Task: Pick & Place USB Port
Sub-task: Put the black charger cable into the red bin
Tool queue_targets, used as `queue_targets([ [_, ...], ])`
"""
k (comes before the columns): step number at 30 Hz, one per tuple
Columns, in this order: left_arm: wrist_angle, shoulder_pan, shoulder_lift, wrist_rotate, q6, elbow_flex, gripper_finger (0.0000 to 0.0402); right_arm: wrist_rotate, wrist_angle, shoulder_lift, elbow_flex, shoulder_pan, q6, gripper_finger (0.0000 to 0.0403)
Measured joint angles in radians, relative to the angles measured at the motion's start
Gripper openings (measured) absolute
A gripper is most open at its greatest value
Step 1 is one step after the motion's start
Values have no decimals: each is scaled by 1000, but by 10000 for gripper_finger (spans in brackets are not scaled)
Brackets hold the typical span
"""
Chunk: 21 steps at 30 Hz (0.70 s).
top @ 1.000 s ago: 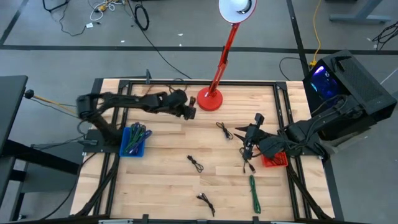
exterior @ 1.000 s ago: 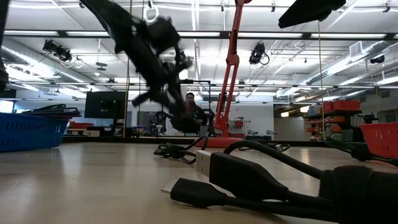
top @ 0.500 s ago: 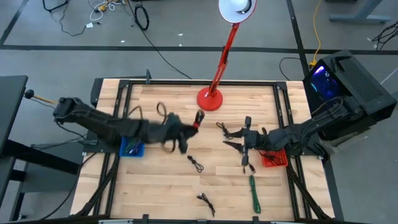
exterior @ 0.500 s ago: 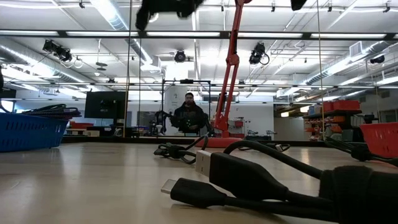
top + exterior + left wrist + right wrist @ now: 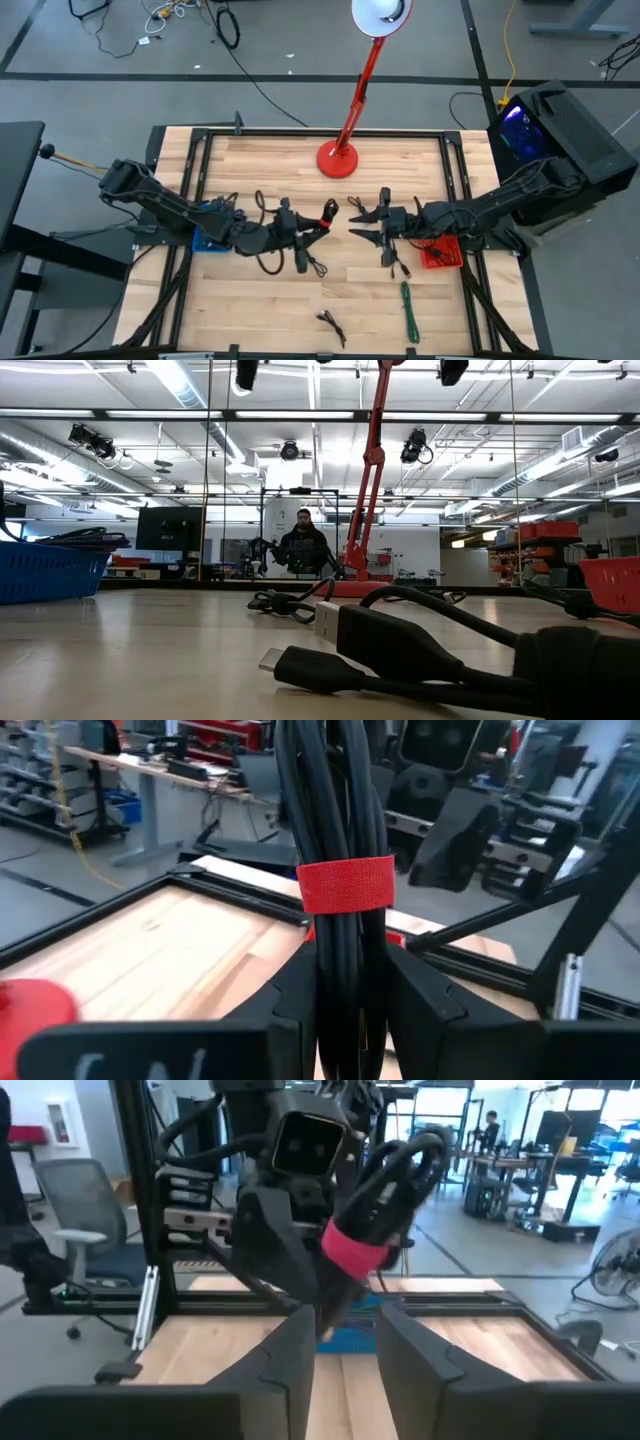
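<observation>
A coiled black cable bundle bound with a red strap is held in the air by my left gripper over the middle of the table. The strapped end points upward, leaning a little toward the table's far edge. Loops of the arm's own wiring stick out behind the fingers. My right gripper is open and empty, level, facing the bundle from the right with a small gap between them. In the right wrist view the bundle stands just beyond my right fingers. My left gripper pinches the cable bundle between its two fingers, just below the red strap. The fingers lie across the bundle and come level from the table's left side. The bundle is lifted clear of the table, its strapped end sticking up above the fingertips.
Loose cables lie on the table: black ones and a green one. A blue bin stands at the left, a red bin at the right, a red lamp base at the far edge. A person stands beyond the table.
My left gripper has swung from beside the lamp base toward the table's near edge and turned toward the right, carrying the strapped bundle to the middle. My right gripper has gone toward the table's left edge, toward the bundle.
</observation>
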Motion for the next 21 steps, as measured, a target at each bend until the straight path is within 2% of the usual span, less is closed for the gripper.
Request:
queue_targets([
  [8,131,42,83,107,8,0,89,-57,64,33,0,-18,-10,110],
  [21,235,52,133,149,21,0,89,-67,67,31,0,-28,-3,110],
])
